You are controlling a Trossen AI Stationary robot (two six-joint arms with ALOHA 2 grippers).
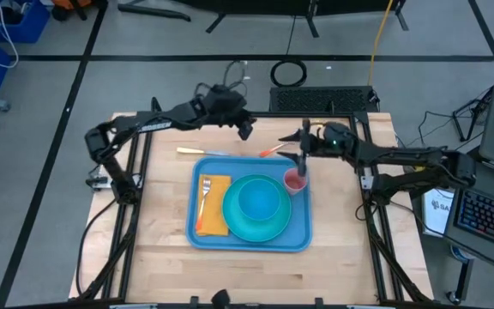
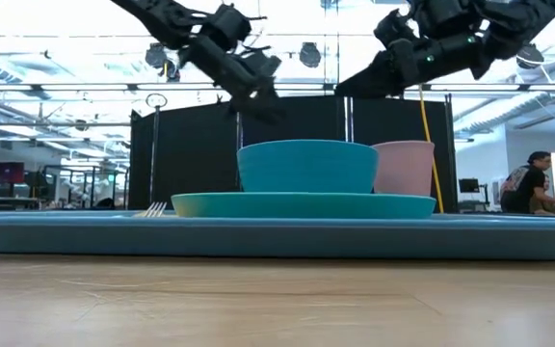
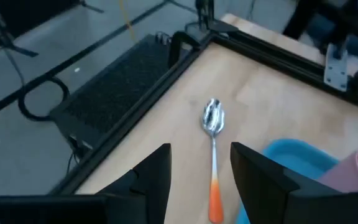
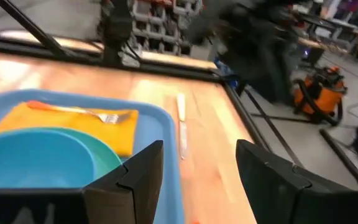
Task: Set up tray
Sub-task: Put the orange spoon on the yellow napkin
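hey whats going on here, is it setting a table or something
A two-armed robot is laying out a meal tray. The light-blue tray already holds a teal plate with a bowl on it, a pink cup, and a yellow napkin with a fork. A spoon and a knife lie on the table beyond the tray. The left gripper hovers open over the spoon; the right gripper is open above the cup. Neither holds anything.

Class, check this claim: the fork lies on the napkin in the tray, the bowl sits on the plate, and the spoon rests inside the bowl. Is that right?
Not quite. The spoon lies on the bare table outside the tray, as the left wrist view shows. The rest stands: fork on napkin, bowl on plate.
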